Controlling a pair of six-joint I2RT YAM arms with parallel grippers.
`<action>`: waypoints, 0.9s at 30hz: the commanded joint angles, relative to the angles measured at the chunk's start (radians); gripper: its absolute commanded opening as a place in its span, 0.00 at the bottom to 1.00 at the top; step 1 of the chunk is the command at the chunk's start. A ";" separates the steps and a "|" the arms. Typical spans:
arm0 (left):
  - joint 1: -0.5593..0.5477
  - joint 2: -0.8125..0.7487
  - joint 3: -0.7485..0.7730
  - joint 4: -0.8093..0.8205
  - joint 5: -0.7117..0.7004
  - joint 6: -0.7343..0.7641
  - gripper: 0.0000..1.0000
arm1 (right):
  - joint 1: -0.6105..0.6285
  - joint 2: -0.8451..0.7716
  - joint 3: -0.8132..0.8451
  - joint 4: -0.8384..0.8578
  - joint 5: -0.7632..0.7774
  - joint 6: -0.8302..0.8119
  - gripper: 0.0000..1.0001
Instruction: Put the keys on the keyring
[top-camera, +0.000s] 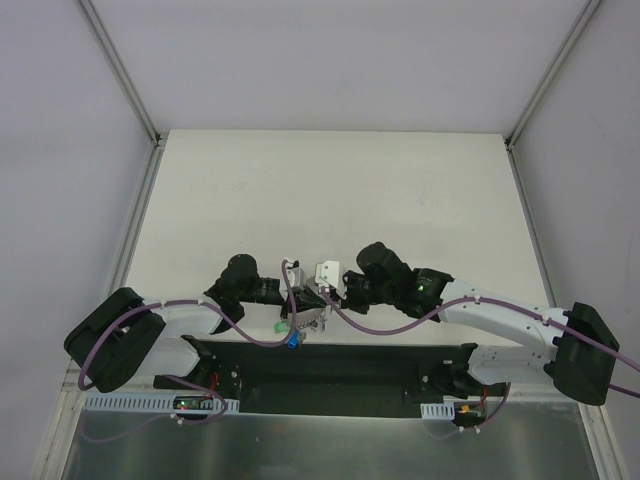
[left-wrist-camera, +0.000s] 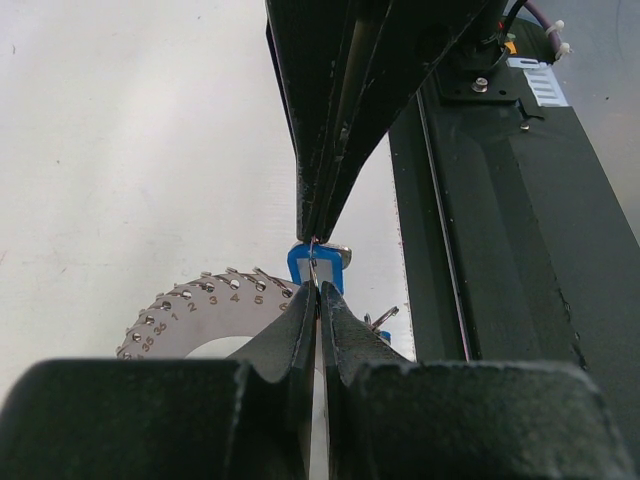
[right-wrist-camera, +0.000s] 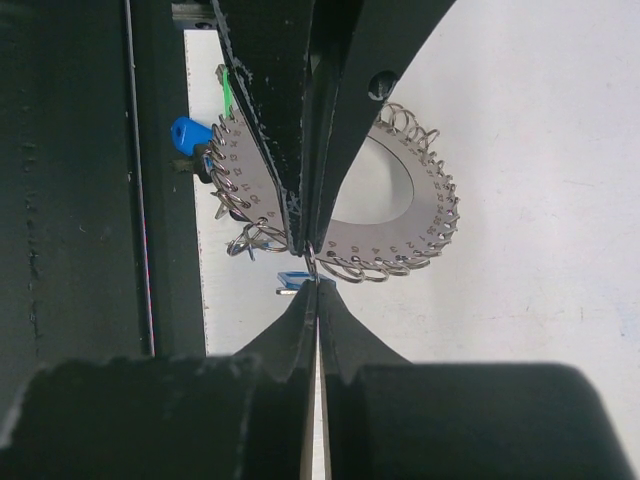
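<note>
Two robot arms meet over the near edge of a white table (top-camera: 330, 190), mid-way through threading a key. The left gripper (left-wrist-camera: 316, 262) has its jaws pressed together at a small silver key with a blue rectangular plastic tag (left-wrist-camera: 297, 266), apparently pinching a thin metal wire in front of the tag. The right gripper (right-wrist-camera: 316, 270), jaws likewise closed, seems to nip a thin wire by the lower rim of the keyring (right-wrist-camera: 430, 215), a flat silvery metal ring stamped with numbers and edged with small wire loops. The ring sits between the two wrists, just beside the black base plate (top-camera: 340, 365), with the blue tag touching or nearly touching its rim where both sets of fingertips converge. Off to one side of the ring lie a key with a rounded blue plastic head (right-wrist-camera: 188, 135) and a sliver of green plastic tag (right-wrist-camera: 227, 92); whether either is already hooked on cannot be told. The step in hand looks like the attachment itself. The next move would call for the right gripper to open and let go of the wire.
</note>
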 joint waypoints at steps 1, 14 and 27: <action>0.009 -0.018 0.033 0.053 0.061 0.002 0.00 | 0.003 0.008 0.039 0.018 -0.032 -0.015 0.01; 0.009 0.011 0.013 0.179 0.072 -0.045 0.00 | 0.003 0.020 0.037 0.049 -0.091 -0.006 0.01; 0.009 0.042 0.000 0.279 0.066 -0.103 0.00 | 0.003 0.029 0.030 0.093 -0.122 0.014 0.01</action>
